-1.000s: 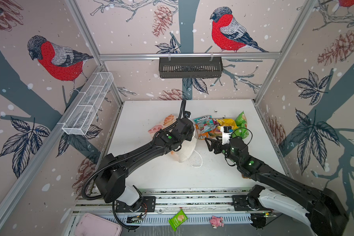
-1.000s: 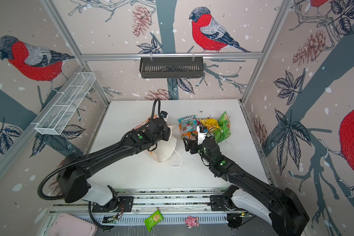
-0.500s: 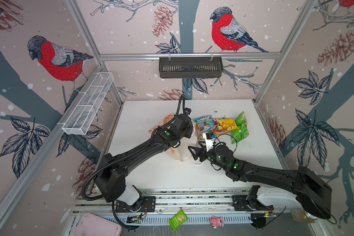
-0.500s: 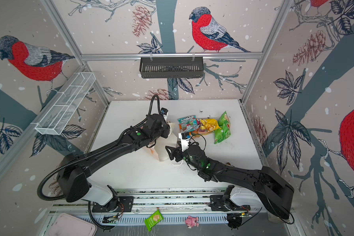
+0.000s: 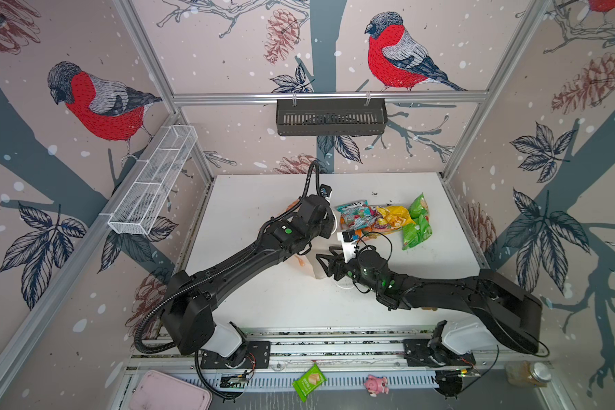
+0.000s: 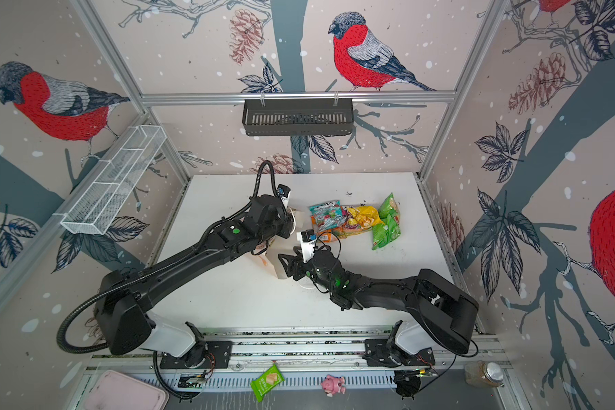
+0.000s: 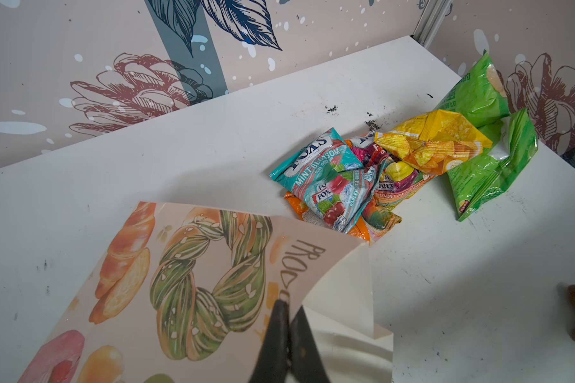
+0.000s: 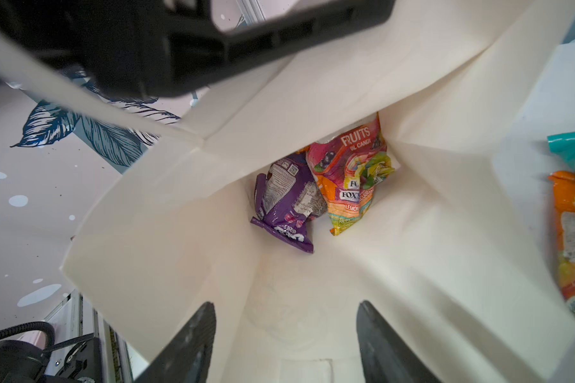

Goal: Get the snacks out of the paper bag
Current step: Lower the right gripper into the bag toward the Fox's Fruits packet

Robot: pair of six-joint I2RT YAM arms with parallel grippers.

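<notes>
In both top views the tall cream-white paper bag with pastry prints (image 5: 316, 267) sits on the white tabletop (image 5: 263, 301). It is mostly hidden between the two arms, so I cannot say for sure whether it stands or leans. A heap of crinkly foil snacks in teal, yellow, orange and green (image 5: 384, 222) lies out on the table just beyond it. The right gripper (image 5: 323, 264) points at the bag's mouth.

The left wrist view shows the left gripper (image 7: 287, 306) pinched fully together on the bag's printed upper edge. It holds the mouth open by one thin fold of paper.

In the right wrist view the right gripper's jaws stand apart and empty at the mouth. Deep at the bottom lie a purple foil packet (image 8: 286, 205) and an orange-and-pink foil packet (image 8: 349, 175), touching and partly overlapped.

The likeliest trouble is a finger catching the inner wall on the way down. That would shove the bag and could tear or slip the paper out of the single pinch. At the bottom the jaws could take both packets at once, nip the bag's floor, or slide off the slick foil.
</notes>
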